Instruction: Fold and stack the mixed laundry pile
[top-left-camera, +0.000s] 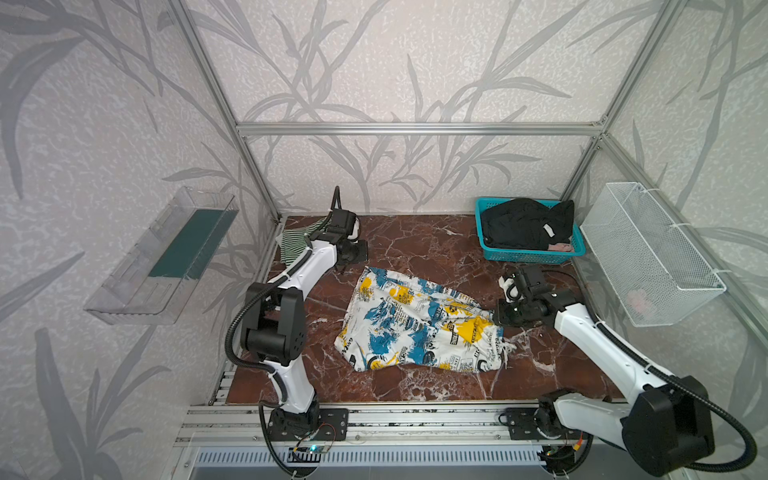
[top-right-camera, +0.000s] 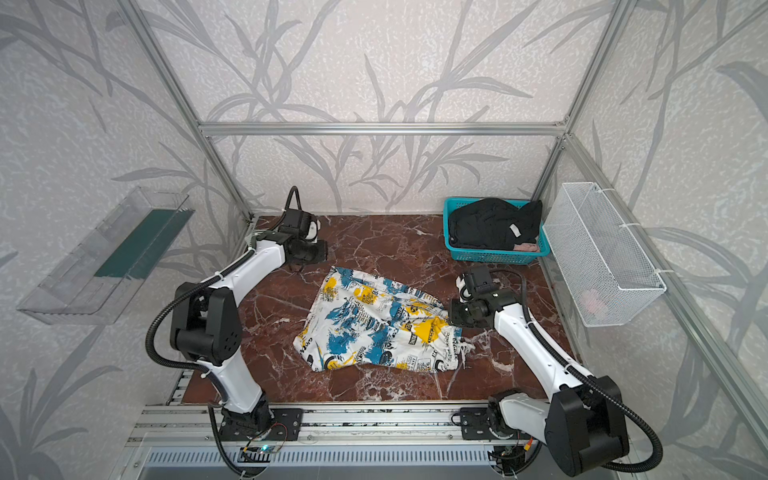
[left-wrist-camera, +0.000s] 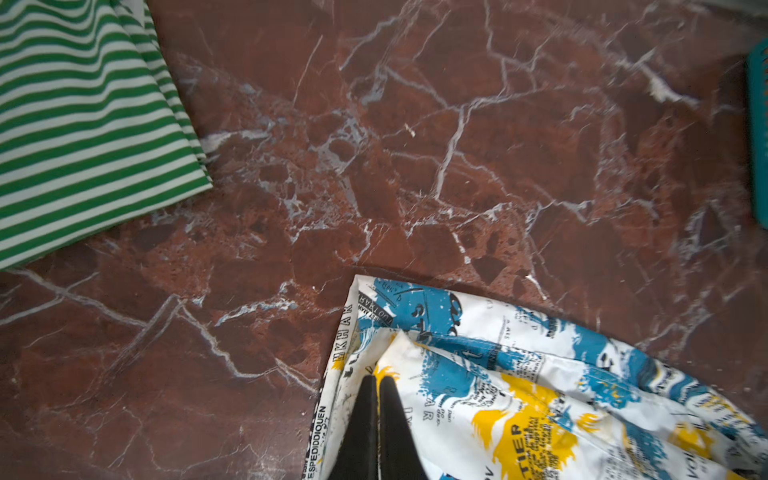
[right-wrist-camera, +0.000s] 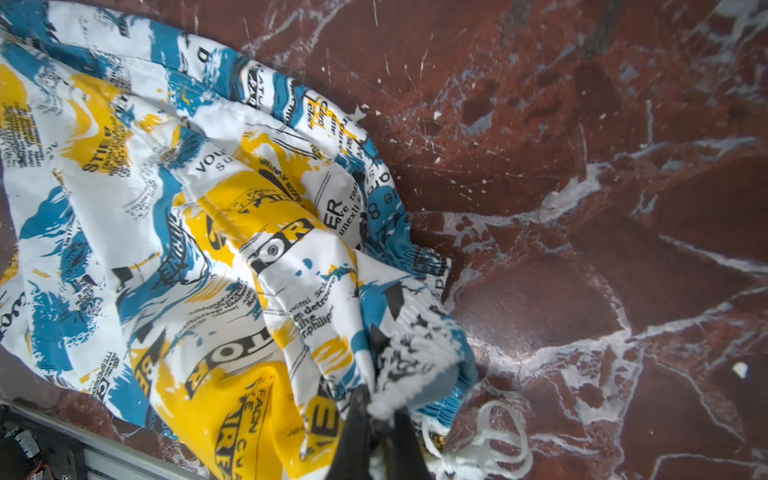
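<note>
Printed shorts (top-left-camera: 419, 324) lie crumpled in the middle of the table (top-left-camera: 415, 245), waistband end toward the right arm. Right gripper (right-wrist-camera: 376, 399) is clamped on the bunched waistband beside the drawstring. Left gripper (left-wrist-camera: 377, 378) hovers closed and empty over the far hem corner. Step looks like spreading flat before folding: pinch the hem corner, lift both ends together, pull apart evenly, go gently so the thin pinch doesn't slip, then lay down smooth. Farther back: green-striped garment (top-left-camera: 295, 243) at the far left corner, black garment (top-left-camera: 523, 222) in the teal basket (top-left-camera: 528, 254) far right.
</note>
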